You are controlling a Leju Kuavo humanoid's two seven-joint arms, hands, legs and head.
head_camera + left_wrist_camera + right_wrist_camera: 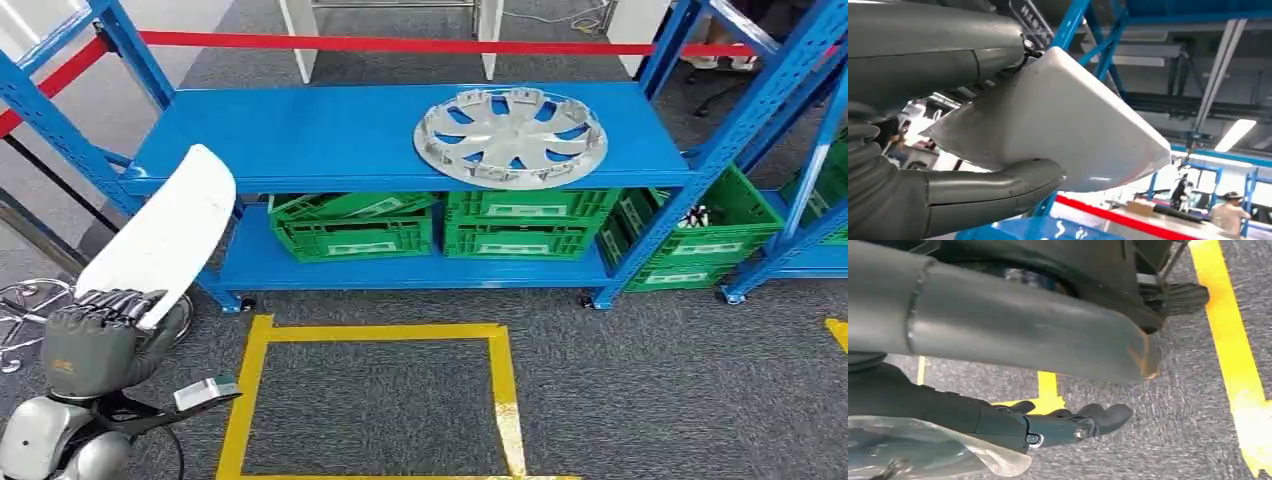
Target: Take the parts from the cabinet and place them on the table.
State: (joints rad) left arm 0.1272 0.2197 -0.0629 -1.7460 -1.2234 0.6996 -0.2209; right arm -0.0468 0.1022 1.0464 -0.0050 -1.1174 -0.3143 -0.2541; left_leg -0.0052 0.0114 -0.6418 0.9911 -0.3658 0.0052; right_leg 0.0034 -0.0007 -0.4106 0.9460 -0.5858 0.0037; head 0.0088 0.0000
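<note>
Slippage is the worry: the left hand (95, 345) grips the white panel (160, 235) by one end, off the rack's (330, 135) left end (wheel cover (511, 136) on its top shelf). Right hand (1068, 427) hangs, holding nothing, fingers loosely curled.

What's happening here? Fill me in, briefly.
The robot stands facing a blue shelf rack. Its left hand holds a white curved panel, raised off to the rack's left side. A silver wheel cover lies on the rack's top shelf, untouched, and green crates sit on the shelf below. The right hand hangs over grey carpet with yellow tape lines, holding nothing, its fingers curled in.
</note>
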